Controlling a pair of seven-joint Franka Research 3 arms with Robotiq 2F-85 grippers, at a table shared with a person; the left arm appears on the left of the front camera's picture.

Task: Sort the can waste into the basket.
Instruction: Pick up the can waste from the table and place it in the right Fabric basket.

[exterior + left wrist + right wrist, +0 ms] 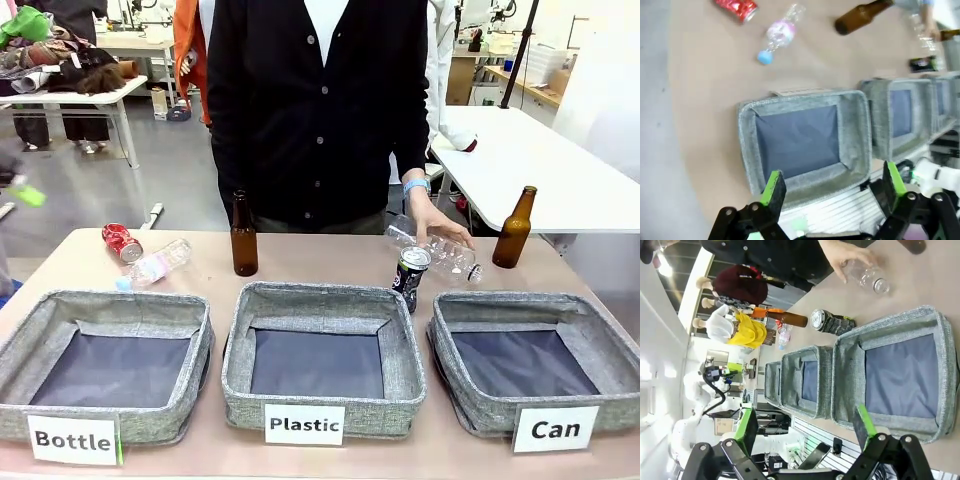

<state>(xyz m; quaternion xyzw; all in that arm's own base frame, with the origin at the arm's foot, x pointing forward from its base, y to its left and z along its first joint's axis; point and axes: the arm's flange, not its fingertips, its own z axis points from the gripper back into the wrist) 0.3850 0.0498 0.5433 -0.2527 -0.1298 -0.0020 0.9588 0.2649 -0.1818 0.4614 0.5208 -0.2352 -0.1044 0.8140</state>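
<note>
The dented red can [122, 241] lies on its side at the table's far left, also seen as the red can [737, 7] in the left wrist view. The black can [410, 275] with its silver top stands tilted just behind the gap between the middle and right baskets; the black can [830, 321] is apart from the grippers. The "Can" basket [500, 305] at the right is empty. My left gripper [833, 185] hangs open high above the "Bottle" basket [805, 97]. My right gripper [805, 427] is open and held up short of the "Can" basket [845, 385].
A person's hand [440, 225] rests on a clear plastic bottle [440, 252] lying behind the black can. Two brown glass bottles [243, 235] [514, 228] stand at the back. Another plastic bottle [155, 265] lies beside the red can. The "Plastic" basket [240, 330] is in the middle.
</note>
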